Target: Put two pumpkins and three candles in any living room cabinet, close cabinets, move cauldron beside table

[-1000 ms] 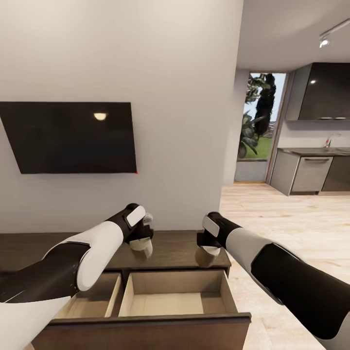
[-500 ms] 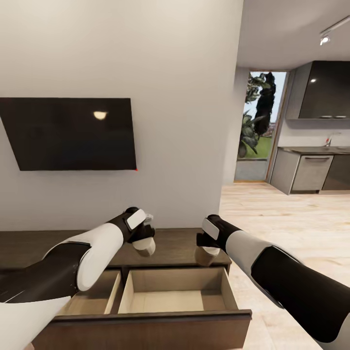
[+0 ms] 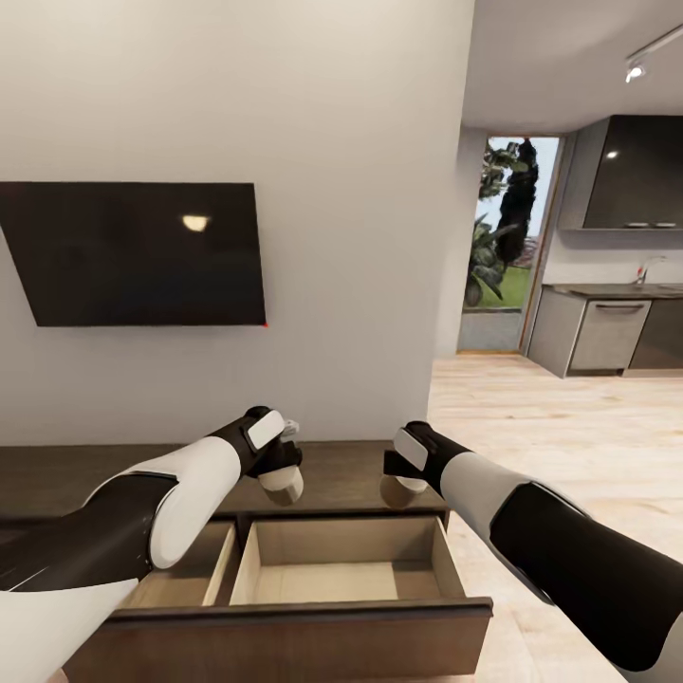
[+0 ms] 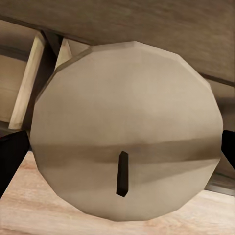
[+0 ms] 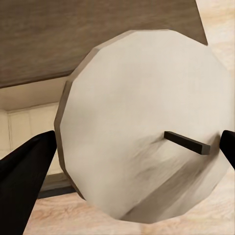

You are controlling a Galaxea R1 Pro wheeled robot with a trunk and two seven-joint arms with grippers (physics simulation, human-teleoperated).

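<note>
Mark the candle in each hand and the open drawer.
Left candle (image 4: 122, 127), left wrist view, flat wick end.
Right candle (image 5: 147, 122), right wrist view, flat wick end.
Open drawer (image 3: 327, 581), head view, pale inside floor.

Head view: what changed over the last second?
The camera tilted slightly, so the TV sits higher in frame. The left gripper and right gripper each stay shut on a candle, above the cabinet. Drawers remain open.

Left arm: reaching forward, white forearm, black wrist | left gripper (image 3: 281, 479): fingers clamped on a candle (image 3: 284, 485), held aloft | Right arm: reaching forward, mirrored pose | right gripper (image 3: 402, 484): fingers clamped on a second candle (image 3: 398, 491), held aloft
</note>
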